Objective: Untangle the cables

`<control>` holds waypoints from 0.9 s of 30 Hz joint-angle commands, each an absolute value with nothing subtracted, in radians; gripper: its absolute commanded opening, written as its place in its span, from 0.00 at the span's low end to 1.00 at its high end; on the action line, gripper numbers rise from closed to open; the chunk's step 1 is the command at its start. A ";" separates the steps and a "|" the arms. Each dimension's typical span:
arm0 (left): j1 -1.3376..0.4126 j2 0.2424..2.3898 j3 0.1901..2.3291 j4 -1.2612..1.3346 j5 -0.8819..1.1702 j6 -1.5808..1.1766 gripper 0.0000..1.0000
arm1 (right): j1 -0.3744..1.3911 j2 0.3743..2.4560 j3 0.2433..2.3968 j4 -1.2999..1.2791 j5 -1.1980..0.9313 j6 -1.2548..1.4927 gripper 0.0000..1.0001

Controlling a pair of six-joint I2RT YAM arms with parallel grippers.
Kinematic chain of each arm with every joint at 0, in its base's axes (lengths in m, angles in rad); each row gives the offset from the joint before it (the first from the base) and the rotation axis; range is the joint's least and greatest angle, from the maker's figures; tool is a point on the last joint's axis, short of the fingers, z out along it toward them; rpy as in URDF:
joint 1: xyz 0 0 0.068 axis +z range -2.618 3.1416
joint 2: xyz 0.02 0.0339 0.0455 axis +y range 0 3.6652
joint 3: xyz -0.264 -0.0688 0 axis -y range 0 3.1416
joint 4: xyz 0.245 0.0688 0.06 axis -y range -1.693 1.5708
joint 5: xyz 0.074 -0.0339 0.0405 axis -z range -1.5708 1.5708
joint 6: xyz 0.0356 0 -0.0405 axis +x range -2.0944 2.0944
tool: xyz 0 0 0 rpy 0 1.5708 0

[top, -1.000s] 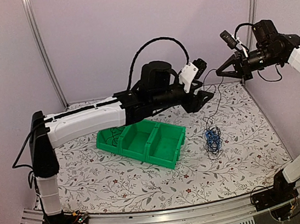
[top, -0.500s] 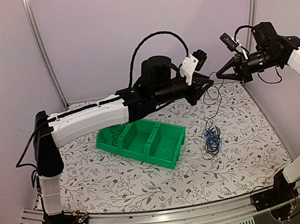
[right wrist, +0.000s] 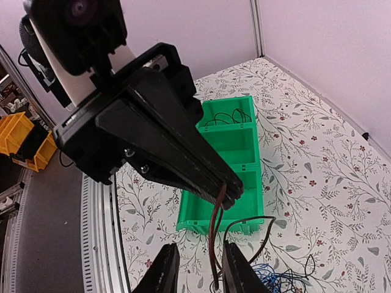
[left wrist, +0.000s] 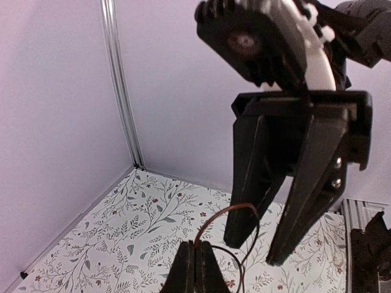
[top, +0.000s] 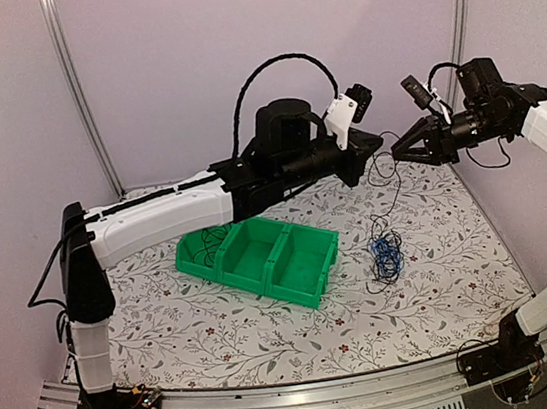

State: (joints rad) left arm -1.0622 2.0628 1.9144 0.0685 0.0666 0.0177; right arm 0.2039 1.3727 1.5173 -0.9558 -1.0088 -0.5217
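My left gripper [top: 378,140] hangs high over the table's right rear, shut on a thin dark reddish cable [left wrist: 235,209] that loops out of its tips [left wrist: 195,245]. Facing it tip to tip, my right gripper [top: 395,148] is open. The cable [right wrist: 212,238] runs down loosely between the right gripper's fingers [right wrist: 197,256], which do not pinch it. From the two grippers, thin black strands [top: 391,179] drop to a tangle of blue and black cables [top: 388,255] on the table. The tangle's edge [right wrist: 278,282] shows in the right wrist view.
A green three-compartment bin [top: 260,257] stands left of the tangle, with black wire [top: 208,241] in its left compartment. The table has a flowered cloth [top: 271,336], and pale walls with metal corner posts [top: 77,89] enclose it. Yellow bins [right wrist: 24,146] sit beyond the table.
My left gripper rose toward the right gripper and closed on the cable. The right gripper, shut before, has opened and shifted slightly left and down.
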 commanded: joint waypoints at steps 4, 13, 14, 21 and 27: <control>-1.106 1.992 1.999 0.034 -0.011 0.028 0.00 | 0.223 1.300 1.220 -0.499 -1.061 -0.306 0.30; -1.175 1.977 2.152 -0.056 -0.178 0.090 0.00 | 0.244 1.368 0.984 -0.100 -1.074 -0.085 0.09; -1.186 1.981 2.176 -0.056 -0.207 0.105 0.00 | 0.248 1.380 0.960 -0.057 -1.066 -0.066 0.07; -1.270 2.066 2.464 0.002 -0.382 0.273 0.00 | 0.252 1.558 0.861 0.099 -1.010 0.025 0.07; -1.322 2.035 2.514 0.195 -0.498 0.423 0.00 | 0.244 1.724 0.881 0.026 -0.910 0.011 0.09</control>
State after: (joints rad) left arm -1.2896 2.0598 2.4889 0.0387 -0.3862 0.2905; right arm 0.2497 1.6573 0.8730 0.0456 -0.9962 -0.0074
